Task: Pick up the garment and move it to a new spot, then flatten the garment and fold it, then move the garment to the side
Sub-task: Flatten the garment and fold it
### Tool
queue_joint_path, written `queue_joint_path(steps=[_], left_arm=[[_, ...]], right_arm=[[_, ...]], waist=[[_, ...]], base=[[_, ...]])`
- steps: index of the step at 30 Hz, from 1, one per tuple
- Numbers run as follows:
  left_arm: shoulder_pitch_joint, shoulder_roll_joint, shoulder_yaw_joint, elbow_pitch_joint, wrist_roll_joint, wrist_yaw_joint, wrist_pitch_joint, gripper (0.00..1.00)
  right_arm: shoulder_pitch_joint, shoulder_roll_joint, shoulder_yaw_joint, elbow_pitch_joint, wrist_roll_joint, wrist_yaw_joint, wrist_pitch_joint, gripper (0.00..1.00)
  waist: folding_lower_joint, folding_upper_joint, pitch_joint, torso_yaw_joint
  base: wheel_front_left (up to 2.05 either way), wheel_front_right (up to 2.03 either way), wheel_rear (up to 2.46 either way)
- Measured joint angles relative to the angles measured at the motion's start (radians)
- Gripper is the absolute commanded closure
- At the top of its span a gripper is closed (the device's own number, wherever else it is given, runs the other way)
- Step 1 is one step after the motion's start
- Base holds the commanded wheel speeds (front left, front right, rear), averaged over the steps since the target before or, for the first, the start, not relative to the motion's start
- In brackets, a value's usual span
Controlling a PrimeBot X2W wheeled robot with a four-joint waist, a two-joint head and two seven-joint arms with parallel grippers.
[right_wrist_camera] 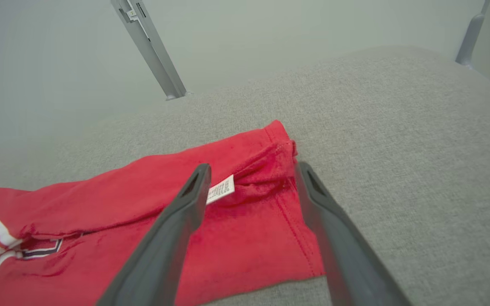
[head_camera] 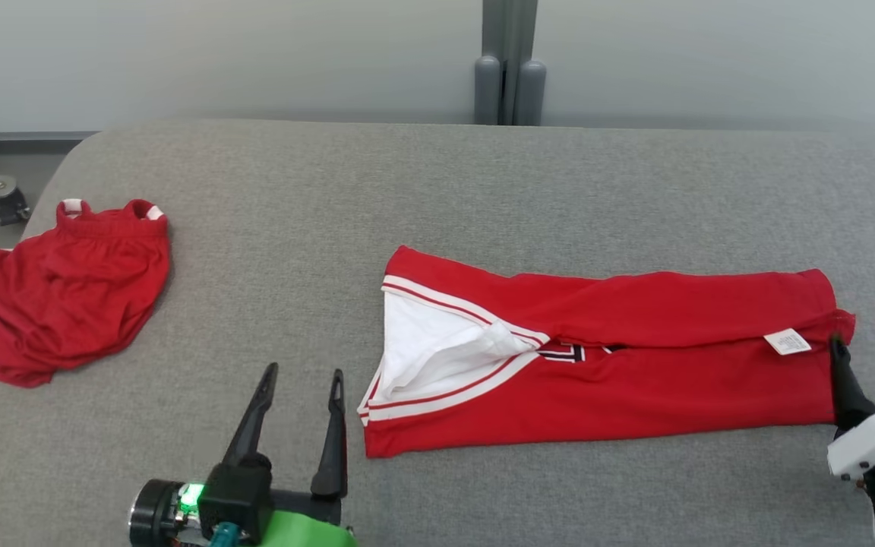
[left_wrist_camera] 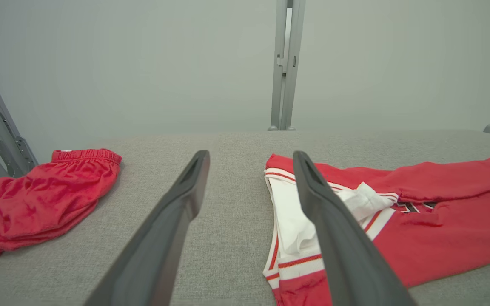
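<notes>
A red garment (head_camera: 635, 357) with white and red striped trim lies folded lengthwise across the middle and right of the grey table (head_camera: 437, 190); its white lining (head_camera: 430, 349) shows at the left end and a white care label (head_camera: 787, 341) near the right end. In the left wrist view the garment (left_wrist_camera: 440, 221) lies right of my fingers. My left gripper (head_camera: 307, 371) is open just left of the garment's left end, nothing between its fingers. My right gripper (head_camera: 863, 351) is open at the right end, its fingers astride the hem corner (right_wrist_camera: 270, 170) beside the label (right_wrist_camera: 220, 189).
A second red garment, shorts with an elastic waistband (head_camera: 65, 296), lies crumpled at the table's left edge, also in the left wrist view (left_wrist_camera: 36, 204). A grey post (head_camera: 510, 68) stands behind the table's far edge. Bare grey table stretches behind both garments.
</notes>
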Motion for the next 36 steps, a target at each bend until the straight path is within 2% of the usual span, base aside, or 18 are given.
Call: queue_joint_path(steps=[5,11,20,21,22,23,24,31,36], left_arm=[[0.0,-0.035,-0.009,0.038,0.073,-0.046,0.0,0.0],[-0.008,-0.075,-0.007,0.055,0.102,-0.097,0.0,0.0],[-0.025,-0.112,0.028,0.072,0.14,-0.144,0.0,0.0],[-0.025,-0.115,0.033,0.074,0.144,-0.148,0.0,0.0],[-0.025,-0.118,0.038,0.075,0.146,-0.152,0.0,0.0],[-0.026,-0.119,0.042,0.076,0.149,-0.154,0.0,0.0],[-0.026,-0.121,0.047,0.077,0.152,-0.157,0.0,0.0],[-0.028,-0.135,0.069,0.086,0.165,-0.179,0.0,0.0],[-0.027,-0.14,0.085,0.089,0.175,-0.193,0.0,0.0]], right_arm=[[-0.151,-0.003,-0.07,0.16,-0.068,0.0,0.078,0.0],[-0.269,-0.034,-0.163,0.309,-0.177,0.0,0.165,0.0],[-0.289,0.008,-0.236,0.4,-0.26,0.0,0.209,0.0],[-0.289,0.01,-0.24,0.399,-0.267,0.001,0.213,0.08],[-0.288,0.012,-0.241,0.399,-0.268,0.001,0.217,0.52],[-0.288,0.014,-0.24,0.398,-0.265,0.001,0.219,0.69],[-0.289,0.017,-0.24,0.397,-0.258,0.001,0.22,1.0],[-0.286,0.008,-0.204,0.373,-0.27,0.002,0.231,1.0],[-0.265,-0.051,-0.201,0.342,-0.364,0.002,0.226,1.0]], waist=[[0.0,0.0,0.016,0.046],[0.0,0.0,0.063,0.072],[0.0001,0.0,0.122,0.101],[0.0,0.0,0.127,0.102],[0.0,0.0,0.13,0.101],[0.0,-0.0001,0.131,0.1],[0.0,0.0,0.132,0.097],[0.0,0.0,0.131,0.076],[0.0001,0.0,0.128,0.057]], base=[[0.0,0.0,0.0],[0.0,0.0,0.0],[0.0,0.0,0.0],[0.0,0.0,0.0],[0.0,0.0,0.0],[0.0,0.0,0.0],[0.0,0.0,0.0],[0.0,0.0,0.0],[0.0,0.0,0.0]])
